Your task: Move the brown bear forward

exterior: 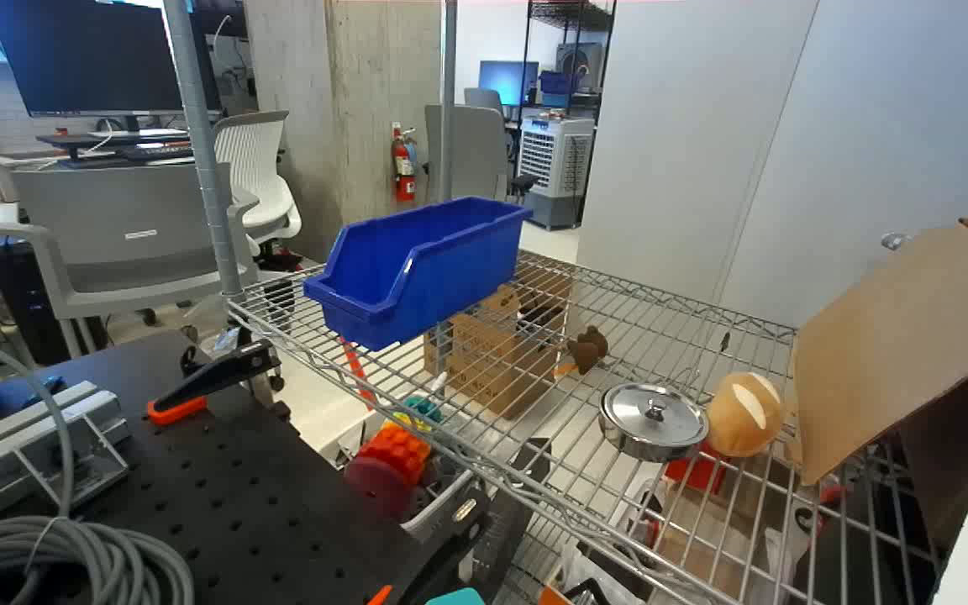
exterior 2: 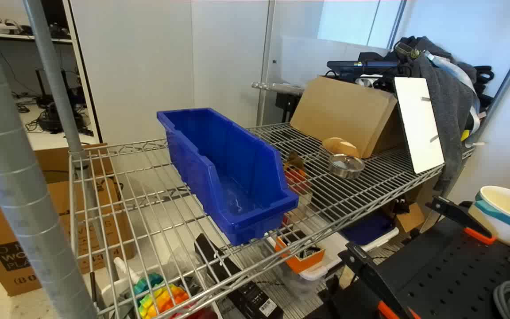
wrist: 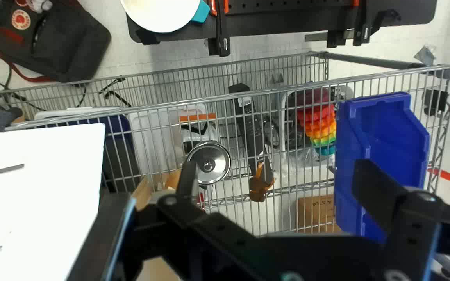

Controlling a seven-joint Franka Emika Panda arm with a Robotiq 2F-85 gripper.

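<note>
The brown bear [exterior: 589, 349], a small dark-brown soft toy with orange bits, lies on the wire shelf [exterior: 648, 357] between the blue bin [exterior: 450, 269] and the lidded metal pot [exterior: 654, 420]. In an exterior view the bear [exterior 2: 296, 160] shows only partly, behind the bin's edge. In the wrist view the bear [wrist: 259, 188] lies between the spread fingers, well below them and apart from them. My gripper [wrist: 275, 173] is open, its fingers wide apart with nothing between them. The gripper and arm are out of view in both exterior views.
The pale orange ball [exterior: 744, 413] sits beside the pot, next to the tan cardboard box [exterior: 896, 336]. A white board [exterior 2: 419, 124] leans at the shelf's end. A black perforated table [exterior: 198, 496] with clamps stands along the shelf. Metal posts [exterior: 202, 143] rise at the shelf corners.
</note>
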